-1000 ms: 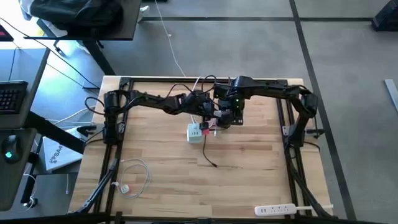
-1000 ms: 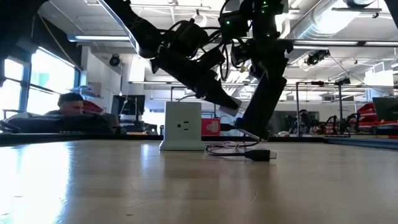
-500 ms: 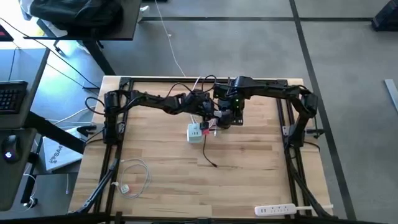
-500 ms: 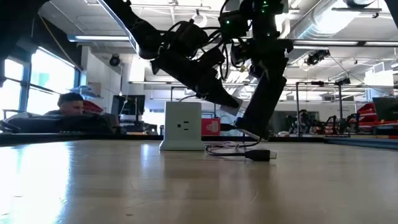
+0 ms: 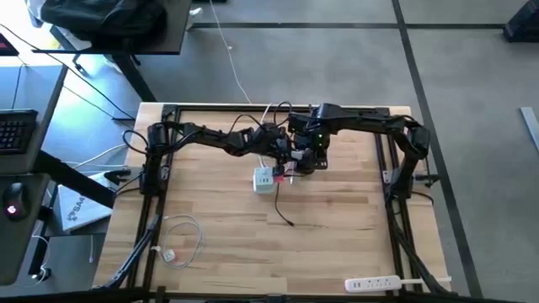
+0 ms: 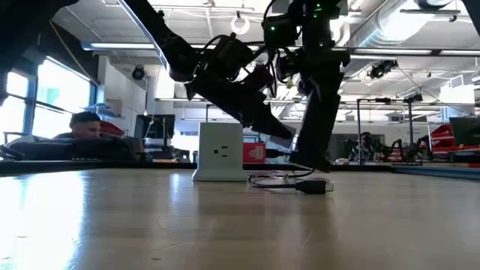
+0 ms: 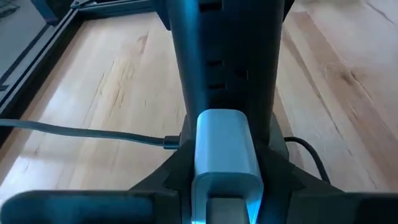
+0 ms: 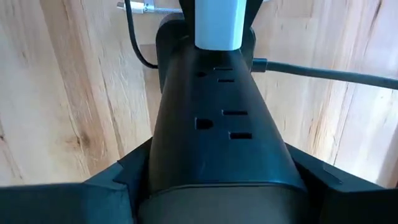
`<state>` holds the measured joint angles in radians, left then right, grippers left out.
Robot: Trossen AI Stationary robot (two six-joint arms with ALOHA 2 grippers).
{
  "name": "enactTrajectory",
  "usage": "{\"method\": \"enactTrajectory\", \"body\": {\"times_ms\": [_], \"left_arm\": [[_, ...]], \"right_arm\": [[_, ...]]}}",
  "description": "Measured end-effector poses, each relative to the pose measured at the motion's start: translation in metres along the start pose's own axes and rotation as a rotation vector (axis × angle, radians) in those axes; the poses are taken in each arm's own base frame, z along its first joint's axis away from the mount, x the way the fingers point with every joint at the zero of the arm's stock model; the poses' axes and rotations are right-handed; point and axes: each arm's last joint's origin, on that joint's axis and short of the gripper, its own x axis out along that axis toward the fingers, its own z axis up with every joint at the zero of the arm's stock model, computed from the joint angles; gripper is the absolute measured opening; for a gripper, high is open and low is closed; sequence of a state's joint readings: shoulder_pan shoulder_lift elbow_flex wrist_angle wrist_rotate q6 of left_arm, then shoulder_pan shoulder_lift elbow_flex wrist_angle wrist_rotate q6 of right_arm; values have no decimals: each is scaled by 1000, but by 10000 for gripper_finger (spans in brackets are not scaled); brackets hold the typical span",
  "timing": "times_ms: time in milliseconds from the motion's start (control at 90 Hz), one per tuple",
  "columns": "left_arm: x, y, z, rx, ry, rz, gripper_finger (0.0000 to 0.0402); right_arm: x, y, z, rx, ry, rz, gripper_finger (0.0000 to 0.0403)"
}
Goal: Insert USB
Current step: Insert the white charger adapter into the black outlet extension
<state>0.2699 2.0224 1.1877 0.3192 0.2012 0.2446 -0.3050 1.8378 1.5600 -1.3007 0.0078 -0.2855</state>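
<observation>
A black power strip (image 8: 211, 112) is held up between my two arms over the table's middle. My right gripper (image 8: 217, 180) is shut on one end of it. A white charger (image 7: 227, 149) sits at its other end, with my left gripper (image 7: 227, 183) shut on it. A white charger cube (image 6: 220, 152) stands on its base on the table, left of both grippers. The red-pink USB plug (image 6: 254, 153) sits against the cube's right side, above the tabletop. I cannot tell whether it is in a port. Its thin black cable (image 5: 285, 215) trails toward the near edge. My left gripper pinches the white charger's two sides (image 7: 204, 183) between its fingers, one on each side. The fingers come along the strip's length, slanting down. The charger sits on the strip's end, clear of the table. My right gripper pinches the black power strip's two long edges near its end (image 8: 163, 186). The fingers slant steeply down and lie along the strip. The strip (image 6: 319, 112) stands nearly upright below the gripper, its lower end close to the table.
A coiled white cable (image 5: 178, 238) lies at the near left. A white power strip (image 5: 371, 284) lies at the near right edge. The black cable's free plug (image 6: 313, 186) rests on the table under the grippers. A person (image 6: 86, 124) sits beyond the far edge.
My left gripper has gone slightly toward the table's right edge and down, closer to the strip's lower end. The black strip in my right gripper has tipped a little more upright. The cube and the USB plug have stayed where they were.
</observation>
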Motion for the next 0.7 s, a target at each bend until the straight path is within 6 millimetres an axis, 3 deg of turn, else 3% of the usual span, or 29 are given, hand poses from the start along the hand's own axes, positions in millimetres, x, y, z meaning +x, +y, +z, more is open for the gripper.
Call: {"method": "enactTrajectory", "body": {"times_ms": [178, 511, 700], "left_arm": [[1, 0, -1, -22, -7, 2, 92], [33, -1, -26, -49, -123, 13, 92], [38, -1, -31, -37, -157, 23, 92]], "right_arm": [[7, 0, 0, 21, 60, 9, 226], [10, 1, -3, 43, 106, -3, 226], [13, 1, -4, 39, 113, -6, 226]]}}
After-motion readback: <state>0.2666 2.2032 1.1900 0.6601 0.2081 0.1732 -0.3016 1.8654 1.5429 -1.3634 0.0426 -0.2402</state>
